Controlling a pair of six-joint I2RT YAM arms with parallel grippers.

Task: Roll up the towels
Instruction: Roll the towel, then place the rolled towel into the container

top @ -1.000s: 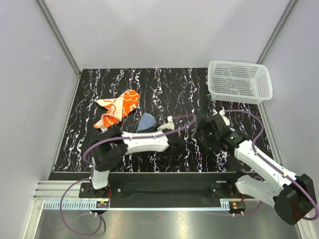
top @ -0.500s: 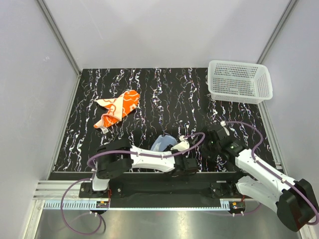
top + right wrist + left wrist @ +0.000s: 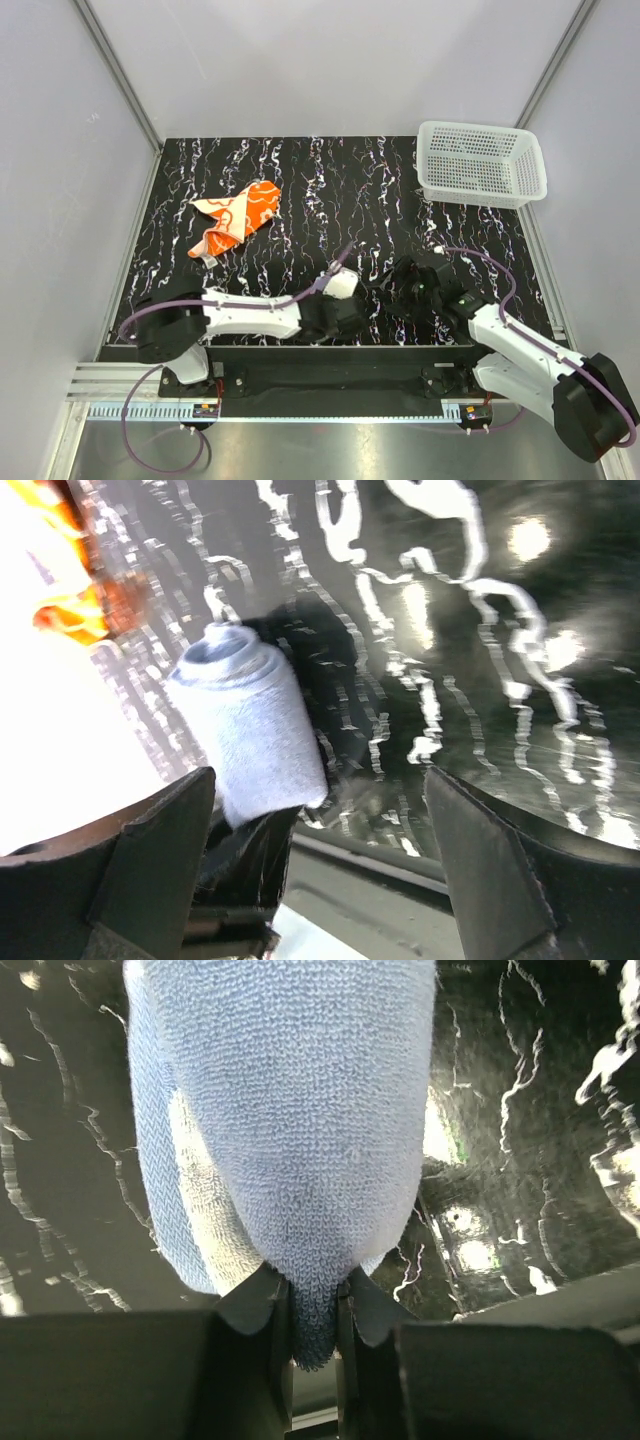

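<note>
There are two towels. The one light blue towel (image 3: 290, 1110) is rolled into a tube, and the left hand (image 3: 313, 1305) pinches it by one end. It is nearer than the single white mesh basket (image 3: 480, 165) and to the left of it. The one orange patterned towel (image 3: 235, 222) lies crumpled on the table (image 3: 330, 190), far left of the basket. The right hand (image 3: 318, 780) is spread wide and grips nothing, with the light blue towel just beside one of its fingers.
</note>
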